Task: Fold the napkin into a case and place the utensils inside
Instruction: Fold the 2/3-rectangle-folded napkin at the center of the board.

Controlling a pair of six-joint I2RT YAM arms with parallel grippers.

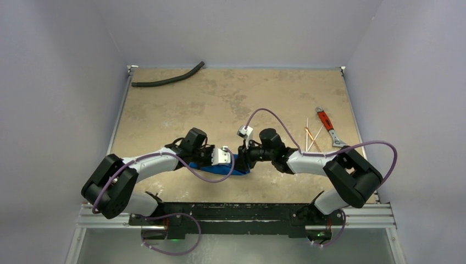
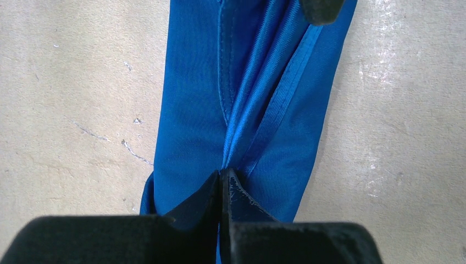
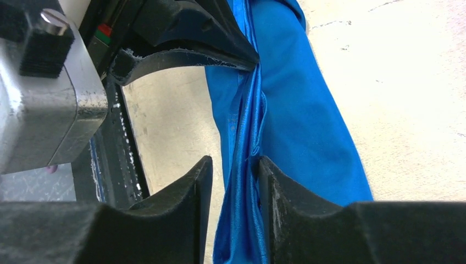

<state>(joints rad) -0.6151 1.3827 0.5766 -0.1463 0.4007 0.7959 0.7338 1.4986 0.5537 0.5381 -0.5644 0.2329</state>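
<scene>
Pinching the blue napkin point(image 2: 275, 137), left jaws tight together; right jaws parted, loosely astride its bunched fold.

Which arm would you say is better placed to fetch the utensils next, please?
Probably right: the utensils lie on its side, and the right gripper is open, while the left gripper is shut on the napkin.

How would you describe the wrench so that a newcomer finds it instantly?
Seen from above, go to the right edge of the tan table. The wrench lies there at a slant, just right of the thin copper-toned utensils. It alone has a red handle and a grey head; the utensils are bare, slim sticks.
</scene>
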